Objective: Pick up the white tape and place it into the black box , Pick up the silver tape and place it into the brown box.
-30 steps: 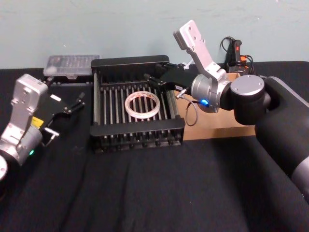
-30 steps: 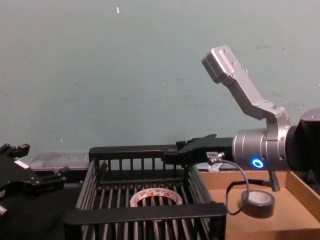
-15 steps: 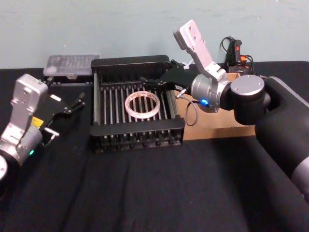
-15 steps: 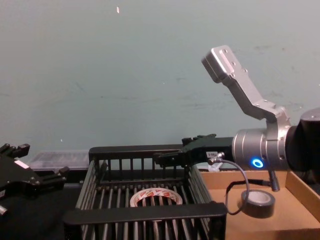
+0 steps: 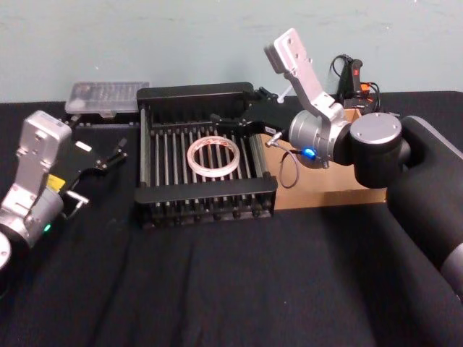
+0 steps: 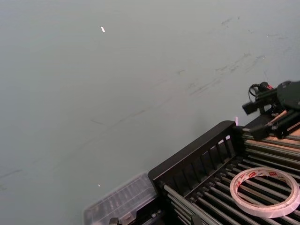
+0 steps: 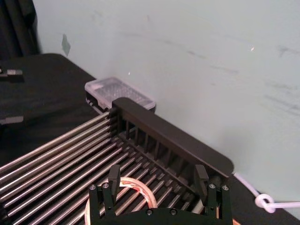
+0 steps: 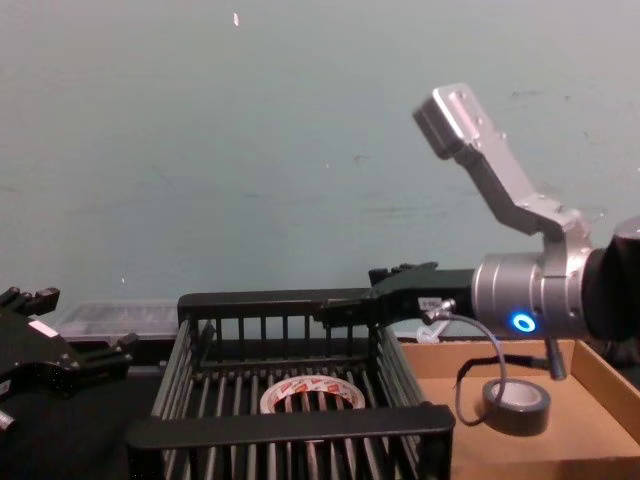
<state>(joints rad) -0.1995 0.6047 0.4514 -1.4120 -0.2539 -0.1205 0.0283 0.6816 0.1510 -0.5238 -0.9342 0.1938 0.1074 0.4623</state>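
Note:
The white tape [image 5: 214, 156] lies flat on the floor of the black box [image 5: 206, 195], also seen in the chest view [image 8: 312, 393] and left wrist view [image 6: 267, 191]. My right gripper [image 5: 217, 119] is open and hovers over the box's far right part, above the tape, with nothing between its fingers [image 7: 114, 176]. In the brown box [image 8: 590, 440] to the right of the black box lies the silver tape [image 8: 517, 405]; in the head view my right arm hides it. At the table's left, my left gripper [image 5: 119, 150] is parked and open.
A clear plastic case [image 5: 107, 96] sits left of the black box at the back, near the wall. A black and orange device [image 5: 353, 76] stands at the back right. A cable loop [image 5: 288, 170] hangs from my right wrist over the brown box [image 5: 325, 184].
My right wrist has risen slightly and shifted a little to the right, its gripper opening wider over the black box. Both tapes and the left arm have not moved.

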